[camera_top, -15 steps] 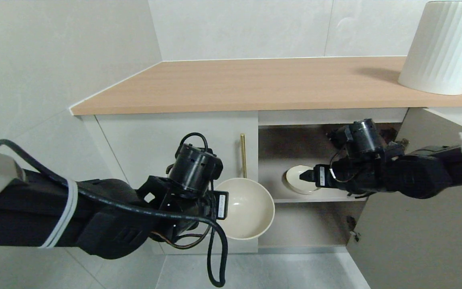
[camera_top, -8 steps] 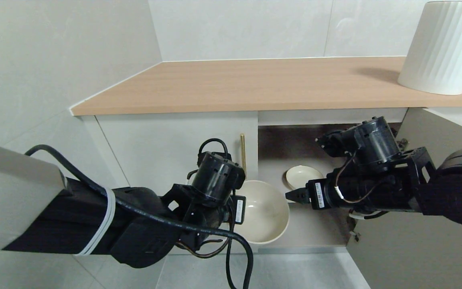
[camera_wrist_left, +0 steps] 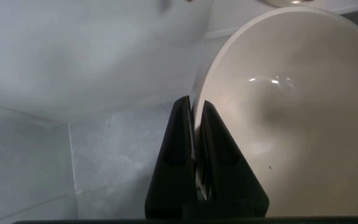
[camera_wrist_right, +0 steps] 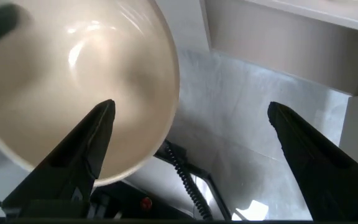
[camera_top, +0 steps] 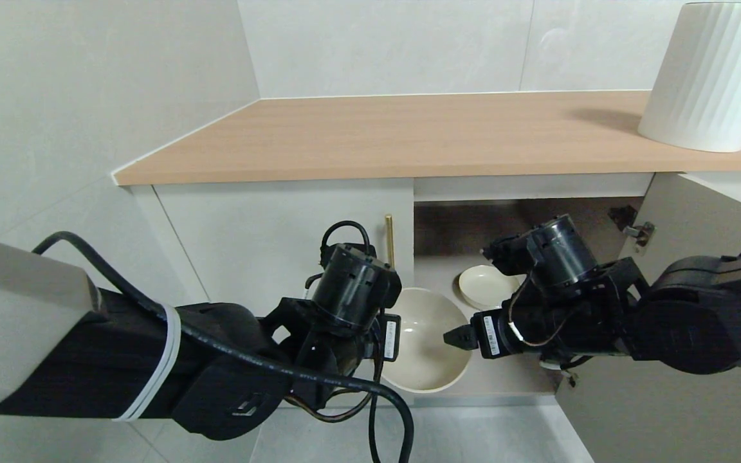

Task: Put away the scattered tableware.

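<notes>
Bowl [camera_top: 425, 347], rim pinched by left tool [camera_wrist_left: 194, 106], faces right tool [camera_top: 455, 336].

Two pieces of cream tableware: one large bowl [camera_top: 425, 344] and one small dish [camera_top: 483, 286]. Two grippers: left gripper [camera_wrist_left: 194, 107], right gripper [camera_top: 459, 336]. One white ribbed container [camera_top: 711, 77], one wooden countertop [camera_top: 409, 135], one brass handle [camera_top: 389, 241], one open cabinet door [camera_top: 666, 392].
</notes>
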